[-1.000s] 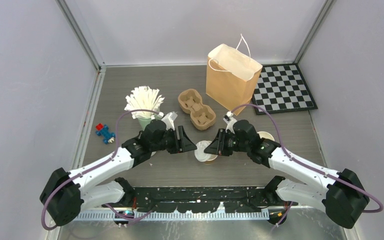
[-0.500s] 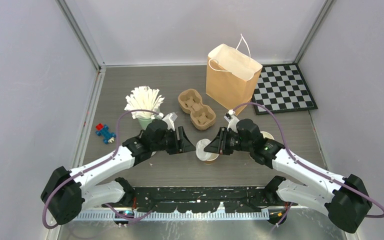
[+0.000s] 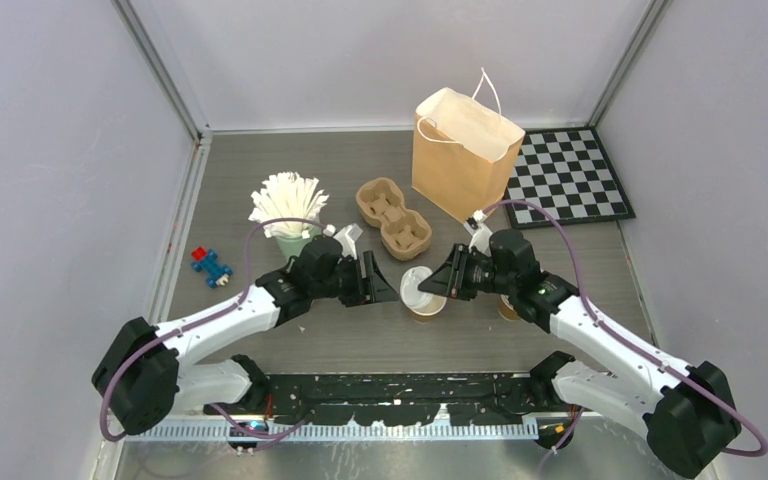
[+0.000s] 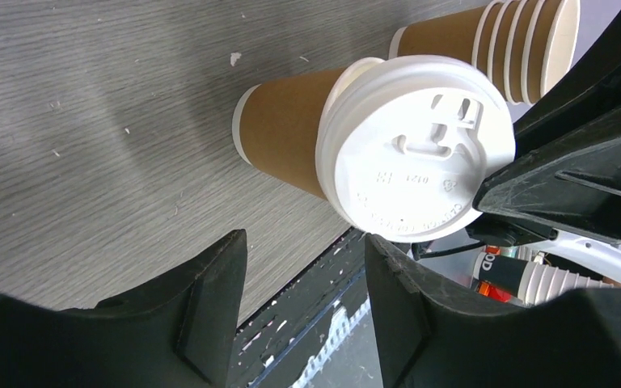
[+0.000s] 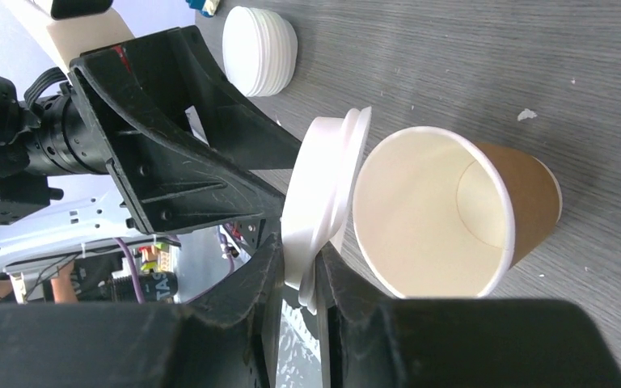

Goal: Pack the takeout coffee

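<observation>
The brown cup (image 5: 534,202) stands on the surface (image 3: 290,170) on the near side of the paper bag (image 3: 460,150), its mouth uncovered. The right gripper (image 5: 299,283) is clamped on the edge of the white lid (image 5: 323,178), holding it tilted at the cup's rim, not seated. The left gripper (image 4: 303,259) hangs beside the lid, also nearer than the bag, its fingers apart around nothing.
</observation>
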Motion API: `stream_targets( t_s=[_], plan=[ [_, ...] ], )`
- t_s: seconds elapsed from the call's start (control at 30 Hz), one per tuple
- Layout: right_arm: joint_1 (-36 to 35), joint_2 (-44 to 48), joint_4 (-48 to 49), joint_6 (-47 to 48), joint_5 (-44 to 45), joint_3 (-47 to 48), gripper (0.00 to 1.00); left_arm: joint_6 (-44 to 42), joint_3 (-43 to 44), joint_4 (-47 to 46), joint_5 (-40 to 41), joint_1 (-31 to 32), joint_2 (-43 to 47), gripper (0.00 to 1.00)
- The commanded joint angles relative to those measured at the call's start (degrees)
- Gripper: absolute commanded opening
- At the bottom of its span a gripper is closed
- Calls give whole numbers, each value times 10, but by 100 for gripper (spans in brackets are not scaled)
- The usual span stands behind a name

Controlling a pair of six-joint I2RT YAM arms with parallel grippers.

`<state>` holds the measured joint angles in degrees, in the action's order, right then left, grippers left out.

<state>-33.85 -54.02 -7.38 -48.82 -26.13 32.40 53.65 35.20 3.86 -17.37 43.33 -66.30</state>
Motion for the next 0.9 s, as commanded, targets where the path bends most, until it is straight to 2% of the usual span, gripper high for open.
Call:
stream_targets(
  t_s=[0.0,0.37,0.67,0.87],
  plan=[
    [18,-4,35,-2,-46,-14,25,7,21,-53,-17,1,-18,57],
    [48,-8,24,13,-44,-38,29,11,36,-87,-21,1,-64,56],
    [52,-5,-26,40,-7,-29,30,22,45,-124,-41,1,-106,55],
    [52,6,-69,58,24,-16,33,22,40,-130,-45,1,-109,58]
  ],
)
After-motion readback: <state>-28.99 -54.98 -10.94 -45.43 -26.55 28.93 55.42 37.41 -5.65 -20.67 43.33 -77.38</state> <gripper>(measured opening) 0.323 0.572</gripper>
